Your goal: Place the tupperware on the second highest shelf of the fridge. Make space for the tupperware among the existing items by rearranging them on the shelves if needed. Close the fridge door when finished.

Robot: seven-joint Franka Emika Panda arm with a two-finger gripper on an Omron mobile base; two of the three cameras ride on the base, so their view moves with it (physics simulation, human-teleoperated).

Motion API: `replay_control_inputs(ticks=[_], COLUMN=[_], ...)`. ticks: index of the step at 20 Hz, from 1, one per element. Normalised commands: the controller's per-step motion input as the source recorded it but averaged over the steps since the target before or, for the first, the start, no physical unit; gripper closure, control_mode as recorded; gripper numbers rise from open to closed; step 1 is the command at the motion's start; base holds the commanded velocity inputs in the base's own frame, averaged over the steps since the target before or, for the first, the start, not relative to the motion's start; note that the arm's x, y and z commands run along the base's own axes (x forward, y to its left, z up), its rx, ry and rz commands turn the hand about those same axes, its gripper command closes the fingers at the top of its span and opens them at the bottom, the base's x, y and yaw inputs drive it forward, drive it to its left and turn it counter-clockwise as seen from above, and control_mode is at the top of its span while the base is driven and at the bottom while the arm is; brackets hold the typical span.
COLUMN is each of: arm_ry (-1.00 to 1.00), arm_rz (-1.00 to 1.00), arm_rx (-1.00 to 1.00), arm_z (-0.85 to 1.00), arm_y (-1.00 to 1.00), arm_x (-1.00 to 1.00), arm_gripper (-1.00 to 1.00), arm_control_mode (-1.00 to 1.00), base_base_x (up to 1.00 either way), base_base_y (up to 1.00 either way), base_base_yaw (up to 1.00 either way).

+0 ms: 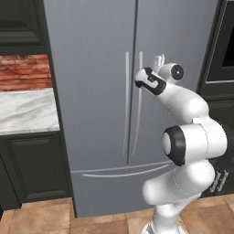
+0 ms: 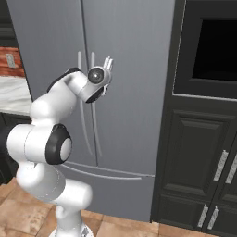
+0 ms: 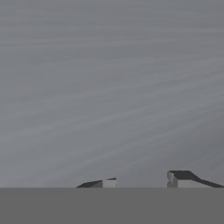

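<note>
Fridge (image 1: 91, 91) stood shut, both doors closed. Gripper (image 2: 108, 62) was raised just beside right door's handle (image 1: 138, 105); jaws apart in hand view, grasping nothing visible.

fridge (image 1: 96, 91) top cut off, doors closed hiding interior, gripper (image 3: 142, 180) tips barely visible

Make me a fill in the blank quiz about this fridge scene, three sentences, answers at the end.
1. Both upper doors of the fridge are ____.
2. The gripper is raised in front of the ____-hand door's handle, by the left base view.
3. In the left base view, the marble counter lies to the ____ of the fridge.

Answers: closed; right; left
</note>
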Motion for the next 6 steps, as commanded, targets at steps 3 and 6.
replay_control_inputs(ticks=[3,6], arm_ry=[0.00,0.00], arm_rz=[0.00,0.00], arm_rx=[0.03,0.00], arm_z=[-0.01,-0.47], arm_y=[0.00,0.14], arm_x=[0.96,1.00], arm_gripper=[-1.00,-1.00], arm_control_mode=[-1.00,-1.00], base_base_x=[0.00,0.00], base_base_y=[0.00,0.00], base_base_yaw=[0.00,0.00])
